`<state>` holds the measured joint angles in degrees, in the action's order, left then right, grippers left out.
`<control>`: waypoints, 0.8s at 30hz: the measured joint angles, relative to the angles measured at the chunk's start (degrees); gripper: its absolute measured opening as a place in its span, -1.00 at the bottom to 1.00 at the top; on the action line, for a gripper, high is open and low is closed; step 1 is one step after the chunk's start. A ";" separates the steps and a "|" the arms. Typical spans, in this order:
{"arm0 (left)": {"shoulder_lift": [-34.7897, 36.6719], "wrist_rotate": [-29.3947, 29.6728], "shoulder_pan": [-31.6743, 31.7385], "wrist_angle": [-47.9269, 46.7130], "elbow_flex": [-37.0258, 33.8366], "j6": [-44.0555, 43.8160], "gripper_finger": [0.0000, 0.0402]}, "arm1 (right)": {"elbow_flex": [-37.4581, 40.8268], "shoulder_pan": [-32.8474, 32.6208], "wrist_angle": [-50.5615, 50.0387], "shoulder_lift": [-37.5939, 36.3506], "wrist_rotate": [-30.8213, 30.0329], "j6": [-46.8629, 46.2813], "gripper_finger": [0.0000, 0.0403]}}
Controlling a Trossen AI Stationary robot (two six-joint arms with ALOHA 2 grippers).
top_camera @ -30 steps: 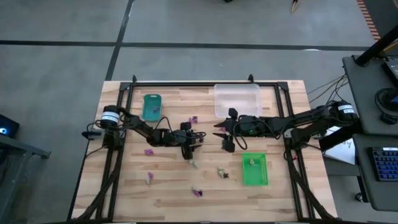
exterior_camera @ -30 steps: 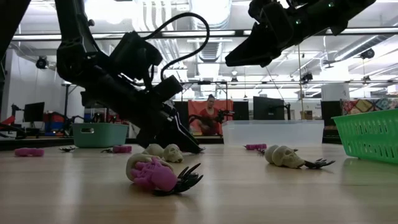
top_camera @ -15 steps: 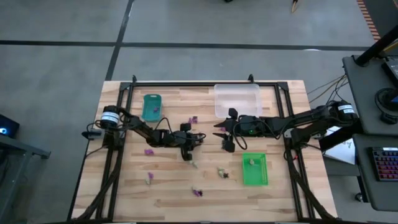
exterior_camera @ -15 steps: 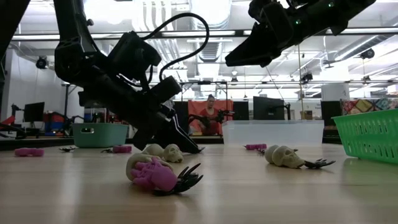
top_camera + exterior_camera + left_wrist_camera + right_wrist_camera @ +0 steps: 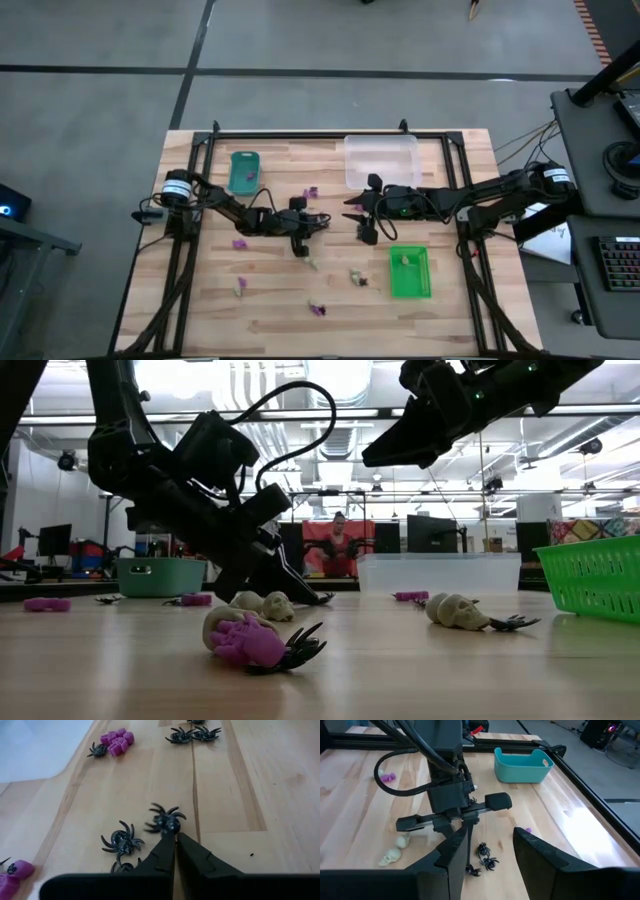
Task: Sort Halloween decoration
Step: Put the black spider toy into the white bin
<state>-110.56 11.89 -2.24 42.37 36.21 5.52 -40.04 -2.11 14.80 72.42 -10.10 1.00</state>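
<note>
Left gripper [image 5: 175,836]: clenched, tips pinched on a black spider [image 5: 165,821] at table centre.
Right gripper [image 5: 490,851]: parted, empty, raised above the table [image 5: 270,300].
Other trinkets: scattered nearby.
Writing: none legible.

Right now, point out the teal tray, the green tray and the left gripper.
teal tray [image 5: 244,172], high view, on its floor.
green tray [image 5: 410,281], high view, on its floor.
left gripper [image 5: 175,836], left wrist view, at its shut fingertips, pinching a black spider.

Left tool [image 5: 175,836] pinched closed low; right tool [image 5: 490,851] spread, raised.
</note>
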 joint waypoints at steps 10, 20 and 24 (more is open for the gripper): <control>2.20 -0.43 -0.22 1.13 -0.02 0.67 -1.00 | 0.12 -0.20 -2.20 2.95 0.01 -6.52 -0.24; 2.27 -0.45 -0.24 1.15 -0.02 0.34 -1.00 | -2.20 -0.80 -2.10 14.23 1.53 -8.80 -0.24; 2.27 -0.45 -0.24 0.87 -0.02 -0.68 -1.00 | -5.25 -1.73 -2.27 18.95 1.72 -8.66 -0.24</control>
<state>-108.29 11.44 -2.48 43.24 36.18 4.84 -45.29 -3.84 12.53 91.37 -8.38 -7.66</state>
